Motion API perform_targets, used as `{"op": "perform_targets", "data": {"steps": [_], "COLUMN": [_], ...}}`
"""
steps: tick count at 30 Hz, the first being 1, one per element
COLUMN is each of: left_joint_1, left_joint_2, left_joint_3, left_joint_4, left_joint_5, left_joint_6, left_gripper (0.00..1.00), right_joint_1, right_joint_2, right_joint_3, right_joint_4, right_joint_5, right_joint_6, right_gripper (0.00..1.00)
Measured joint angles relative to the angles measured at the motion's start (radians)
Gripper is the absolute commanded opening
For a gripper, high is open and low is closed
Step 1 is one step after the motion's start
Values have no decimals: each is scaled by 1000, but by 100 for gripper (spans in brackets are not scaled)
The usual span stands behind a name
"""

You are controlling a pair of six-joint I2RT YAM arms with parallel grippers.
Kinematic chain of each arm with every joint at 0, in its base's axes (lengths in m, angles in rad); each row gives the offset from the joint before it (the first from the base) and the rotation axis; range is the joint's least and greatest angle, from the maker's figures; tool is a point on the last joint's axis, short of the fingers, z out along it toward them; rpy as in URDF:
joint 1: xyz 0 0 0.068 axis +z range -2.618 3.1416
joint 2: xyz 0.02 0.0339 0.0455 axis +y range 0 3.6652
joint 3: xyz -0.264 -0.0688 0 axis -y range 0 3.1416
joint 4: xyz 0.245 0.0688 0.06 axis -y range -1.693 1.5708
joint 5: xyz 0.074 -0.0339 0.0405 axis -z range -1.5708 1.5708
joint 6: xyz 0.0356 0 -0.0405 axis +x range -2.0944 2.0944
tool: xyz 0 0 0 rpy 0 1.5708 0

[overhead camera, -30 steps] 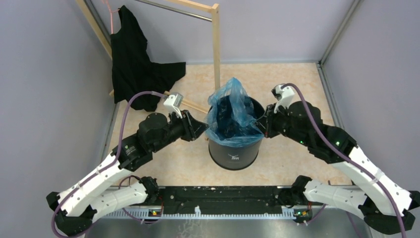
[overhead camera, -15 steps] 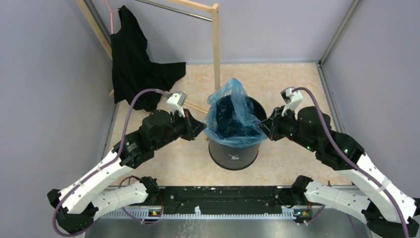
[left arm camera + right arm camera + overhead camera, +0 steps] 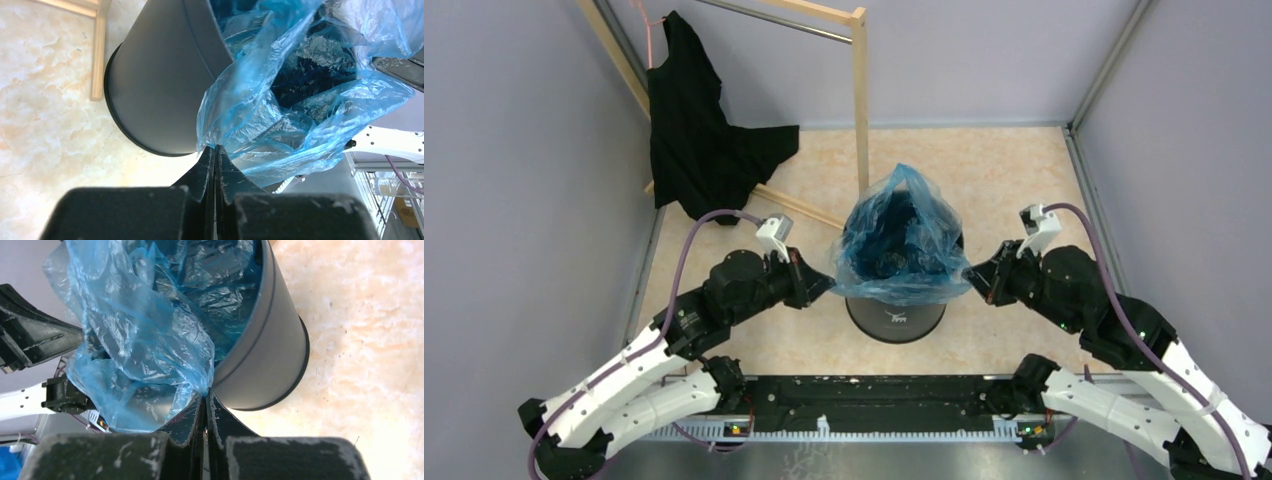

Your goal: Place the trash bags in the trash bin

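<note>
1. The right gripper (image 3: 204, 399) has its jaws pressed together on a pinch of the trash bag (image 3: 145, 330).
2. The thin, wrinkled blue film spills from the mouth of the trash bin (image 3: 272, 355) toward the left, and part of it lies inside the bin.
3. The dark grey bin stands on the pale marbled bench (image 3: 370, 340).
4. At the left edge, the black left gripper (image 3: 77, 333) meets the bag's far side.

trash bag (image 3: 902, 240) wider across the trash bin (image 3: 894, 318) than before
</note>
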Motion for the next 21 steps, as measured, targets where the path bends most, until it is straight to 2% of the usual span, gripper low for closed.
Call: {"op": "perform_targets", "data": {"steps": [6, 8, 15, 17, 21], "left_joint_1": [0, 0, 0, 0, 0], "left_joint_2": [-6, -7, -2, 8, 59], "left_joint_3": [-49, -73, -108, -107, -84], "left_joint_4": [26, 40, 49, 52, 37], "left_joint_5": [5, 5, -31, -52, -86], "left_joint_6": [-26, -31, -28, -17, 14], "left_gripper": [0, 0, 0, 8, 38], "right_joint_1": [0, 0, 0, 0, 0], "right_joint_2": [-39, -46, -52, -51, -7], "right_joint_3": [-56, -73, -136, -160, -178], "right_joint_4": [-38, -53, -54, -24, 16], "right_joint_5": [69, 96, 174, 205, 257], "right_joint_6": [72, 91, 93, 69, 16], "right_gripper": [0, 6, 15, 17, 29]}}
